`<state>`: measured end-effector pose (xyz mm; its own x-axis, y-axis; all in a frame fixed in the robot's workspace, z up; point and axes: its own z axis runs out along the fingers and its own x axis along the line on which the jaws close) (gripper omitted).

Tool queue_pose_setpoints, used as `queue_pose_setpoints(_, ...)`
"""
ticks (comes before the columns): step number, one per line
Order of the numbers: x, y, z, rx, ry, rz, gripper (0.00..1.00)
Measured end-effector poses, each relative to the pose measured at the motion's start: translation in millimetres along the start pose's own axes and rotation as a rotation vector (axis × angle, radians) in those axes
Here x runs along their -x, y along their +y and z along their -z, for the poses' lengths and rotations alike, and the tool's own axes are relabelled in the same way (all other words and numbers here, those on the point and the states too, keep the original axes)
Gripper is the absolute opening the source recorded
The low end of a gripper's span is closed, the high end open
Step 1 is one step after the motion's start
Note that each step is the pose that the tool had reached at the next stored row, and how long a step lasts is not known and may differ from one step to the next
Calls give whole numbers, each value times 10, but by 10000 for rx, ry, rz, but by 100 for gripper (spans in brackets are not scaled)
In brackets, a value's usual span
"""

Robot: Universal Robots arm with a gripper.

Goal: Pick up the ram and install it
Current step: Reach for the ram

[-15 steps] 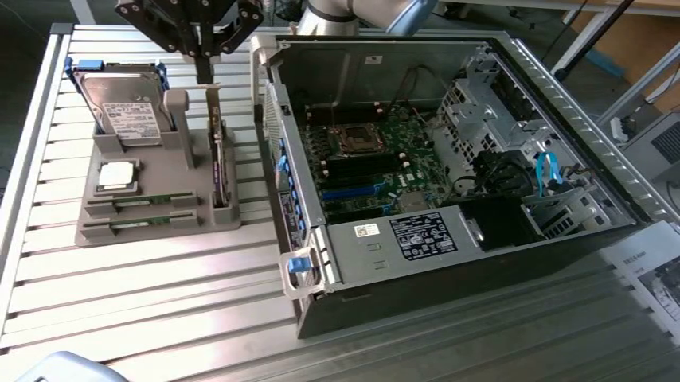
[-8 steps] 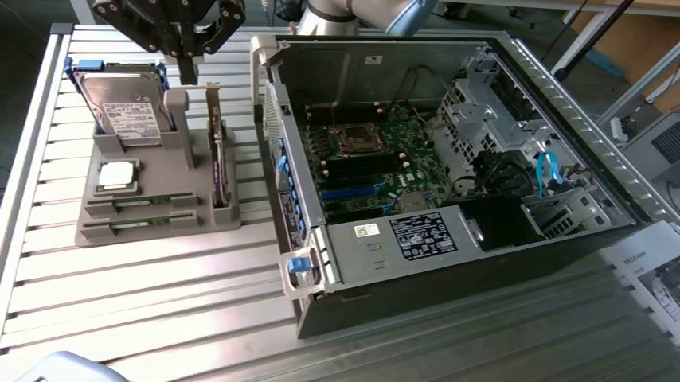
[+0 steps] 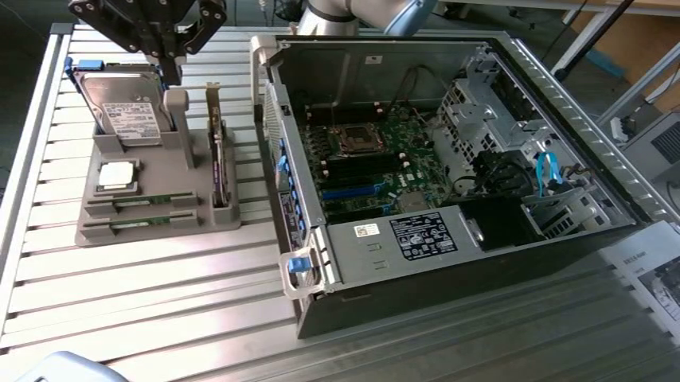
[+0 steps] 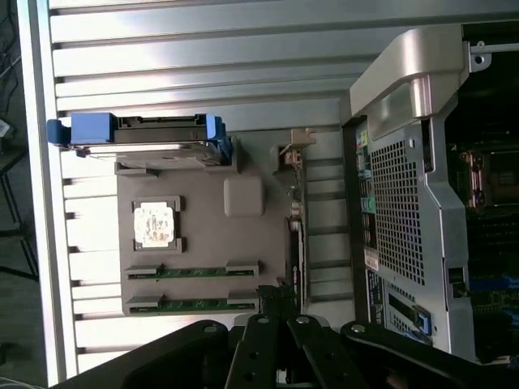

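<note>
Item 1: gripper [image 3: 170,73]. You have the claw closed, fingers together, holding nothing. It hangs high over the grey holder's expansion-card side, well apart from both sticks.

Item 2: inner ram stick [image 3: 145,200], just beside the processor chip [image 3: 117,176]. Item 3: outer ram stick [image 3: 139,224], along the grey holder's [image 3: 159,171] near edge. Both lie seated in the holder, parallel. Their long axes run across the exterior view from left to right, with one end toward the expansion card [image 3: 219,155].

Item 4: room. The slatted table [image 3: 149,294] lies open in front of the holder and towards the exterior view's left, up to its raised edge rail. On the exterior view's right, only a narrow gap separates the holder from the open computer case [image 3: 351,247]. The card stands upright at that side.

Item 5: motherboard [image 3: 383,151], exposed in the case's open top.
</note>
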<state>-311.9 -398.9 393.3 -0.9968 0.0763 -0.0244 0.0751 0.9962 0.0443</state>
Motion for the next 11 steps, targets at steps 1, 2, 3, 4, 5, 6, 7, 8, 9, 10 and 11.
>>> queue_pose_setpoints(1, -20, -2, 0, 0, -1, 0, 10)
queue_pose_setpoints(2, -42, -3, 1, 0, -1, 0, 10)
queue_pose_setpoints(3, -62, -5, 1, 0, -1, 0, 10)
queue_pose_setpoints(4, -83, -6, 2, 0, 0, 1, 10)
queue_pose_setpoints(5, -112, -8, 4, -1, 0, 1, 10)
queue_pose_setpoints(6, -133, -10, 4, 0, 0, 1, 10)
queue_pose_setpoints(7, -168, -13, 5, 0, 0, 1, 10)
queue_pose_setpoints(8, -189, -15, 5, 0, -1, 1, 10)
queue_pose_setpoints(9, -212, -16, 6, 0, 0, 1, 10)
queue_pose_setpoints(10, -233, -18, 6, 1, -1, 1, 10)
queue_pose_setpoints(11, -254, -19, 7, 0, -1, 1, 10)
